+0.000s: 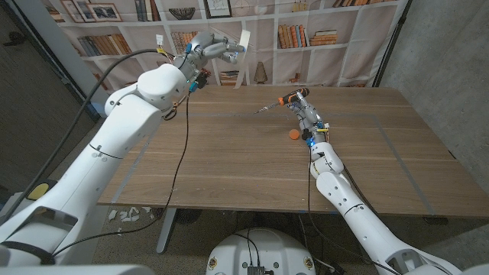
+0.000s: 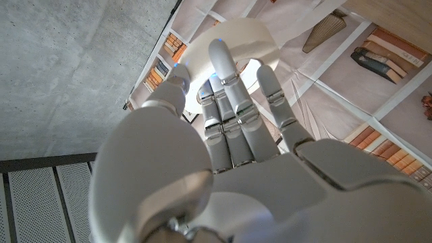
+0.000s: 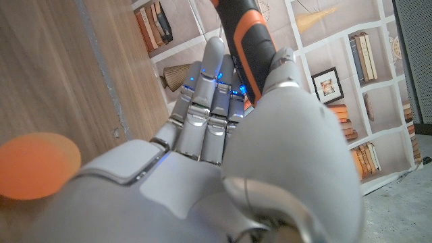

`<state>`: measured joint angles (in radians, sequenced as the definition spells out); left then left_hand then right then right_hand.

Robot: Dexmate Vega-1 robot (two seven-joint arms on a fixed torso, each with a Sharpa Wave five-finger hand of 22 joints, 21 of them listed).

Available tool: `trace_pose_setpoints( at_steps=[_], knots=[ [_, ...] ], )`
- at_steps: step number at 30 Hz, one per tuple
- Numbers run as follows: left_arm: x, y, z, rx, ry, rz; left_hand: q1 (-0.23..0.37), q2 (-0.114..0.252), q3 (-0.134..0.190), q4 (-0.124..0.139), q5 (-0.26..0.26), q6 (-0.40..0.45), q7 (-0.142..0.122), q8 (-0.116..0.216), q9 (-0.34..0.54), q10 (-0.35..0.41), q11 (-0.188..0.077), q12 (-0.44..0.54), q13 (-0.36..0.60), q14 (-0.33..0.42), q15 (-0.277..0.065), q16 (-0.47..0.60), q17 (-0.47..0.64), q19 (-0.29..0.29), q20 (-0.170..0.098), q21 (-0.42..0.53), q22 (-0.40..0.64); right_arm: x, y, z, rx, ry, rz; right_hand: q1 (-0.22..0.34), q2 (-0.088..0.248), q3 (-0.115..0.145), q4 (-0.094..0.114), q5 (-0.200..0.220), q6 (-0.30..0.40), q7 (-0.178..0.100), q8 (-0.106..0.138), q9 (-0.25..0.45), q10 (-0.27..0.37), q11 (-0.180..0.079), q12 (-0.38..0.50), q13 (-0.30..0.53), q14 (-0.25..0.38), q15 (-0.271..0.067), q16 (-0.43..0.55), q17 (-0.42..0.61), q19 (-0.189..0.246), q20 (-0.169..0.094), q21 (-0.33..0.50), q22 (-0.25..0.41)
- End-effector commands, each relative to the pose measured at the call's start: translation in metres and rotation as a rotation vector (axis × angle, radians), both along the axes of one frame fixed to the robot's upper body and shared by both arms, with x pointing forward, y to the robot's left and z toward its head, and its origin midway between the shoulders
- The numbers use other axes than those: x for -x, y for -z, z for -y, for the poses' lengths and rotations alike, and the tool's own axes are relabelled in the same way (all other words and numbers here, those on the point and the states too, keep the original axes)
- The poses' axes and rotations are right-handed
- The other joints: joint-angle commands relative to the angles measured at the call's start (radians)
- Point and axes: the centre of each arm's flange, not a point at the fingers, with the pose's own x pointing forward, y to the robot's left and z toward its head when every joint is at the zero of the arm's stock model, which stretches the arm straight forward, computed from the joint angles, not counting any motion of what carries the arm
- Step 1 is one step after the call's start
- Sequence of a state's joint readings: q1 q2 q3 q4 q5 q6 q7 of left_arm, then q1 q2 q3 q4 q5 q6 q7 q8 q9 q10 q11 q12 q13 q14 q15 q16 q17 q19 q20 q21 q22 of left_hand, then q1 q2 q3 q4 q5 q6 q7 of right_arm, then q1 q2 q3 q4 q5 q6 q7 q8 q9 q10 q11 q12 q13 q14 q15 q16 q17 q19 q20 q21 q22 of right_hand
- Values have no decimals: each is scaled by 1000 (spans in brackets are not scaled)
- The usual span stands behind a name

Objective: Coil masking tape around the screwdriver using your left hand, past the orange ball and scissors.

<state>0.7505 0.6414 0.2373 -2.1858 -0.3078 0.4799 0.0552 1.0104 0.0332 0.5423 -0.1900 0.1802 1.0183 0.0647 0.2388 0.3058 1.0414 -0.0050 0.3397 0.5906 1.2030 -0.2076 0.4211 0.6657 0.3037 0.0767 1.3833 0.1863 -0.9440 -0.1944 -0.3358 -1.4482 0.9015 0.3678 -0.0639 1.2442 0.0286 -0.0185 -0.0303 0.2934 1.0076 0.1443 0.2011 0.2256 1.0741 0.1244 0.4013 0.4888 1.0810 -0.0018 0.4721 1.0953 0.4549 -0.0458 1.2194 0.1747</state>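
Head view, left to right. The left arm point(image 1: 145, 95) rises from the near left corner and reaches to the far left of the wooden table point(image 1: 229, 160), with a black cable point(image 1: 179, 153) draped across it. The left hand point(image 1: 216, 50) is raised above the table's far edge, in front of the bookshelf backdrop point(image 1: 306, 34), and grasps the masking tape point(image 1: 244, 40), a pale roll held at the fingertips. In the left wrist view the fingers point(image 2: 229, 88) reach up around the rim of the white roll point(image 2: 236, 34).

Right of centre, the screwdriver point(image 1: 284, 100), with a black and orange handle, is held above the table's far middle, its shaft pointing left and slightly down toward the board. The right hand point(image 1: 304, 107) clasps the handle; in the right wrist view the handle point(image 3: 246, 40) lies between fingers and thumb. The orange ball point(image 1: 293, 134) rests on the table just near of that hand and shows as an orange blur point(image 3: 37, 165) in the right wrist view. The right arm point(image 1: 344, 191) enters from the near right corner.
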Motion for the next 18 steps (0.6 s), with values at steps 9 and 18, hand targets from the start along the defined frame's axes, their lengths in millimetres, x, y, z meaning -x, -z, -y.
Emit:
trace_pose_setpoints(
  at_steps=[9, 18],
  knots=[
    [3, -5, 20, -35, 241, -172, 114, 96, 37, 22, -3, 30, 38, -9, -3, 148, -111, -6, 113, 28, -14, 4, 5, 15, 0, 8, 0, 1, -26, -2, -21, 124, 54, 101, 134, 133, 6, -6, 119, -125, 7, 3, 145, -152, -7, 6, 129, -214, -8, 3, -5, -138, -1, 3],
    [11, 4, 25, -55, 299, -255, 121, 96, 38, 19, -6, 31, 46, -14, -7, 152, -109, -7, 113, 37, -9, 5, 5, 22, 1, 12, -1, -3, -28, 5, -61, 143, 62, 97, 134, 138, 4, -10, 118, -128, 8, 3, 145, -150, -10, 6, 125, -215, -12, 3, -8, -138, -2, 4]
  ],
)
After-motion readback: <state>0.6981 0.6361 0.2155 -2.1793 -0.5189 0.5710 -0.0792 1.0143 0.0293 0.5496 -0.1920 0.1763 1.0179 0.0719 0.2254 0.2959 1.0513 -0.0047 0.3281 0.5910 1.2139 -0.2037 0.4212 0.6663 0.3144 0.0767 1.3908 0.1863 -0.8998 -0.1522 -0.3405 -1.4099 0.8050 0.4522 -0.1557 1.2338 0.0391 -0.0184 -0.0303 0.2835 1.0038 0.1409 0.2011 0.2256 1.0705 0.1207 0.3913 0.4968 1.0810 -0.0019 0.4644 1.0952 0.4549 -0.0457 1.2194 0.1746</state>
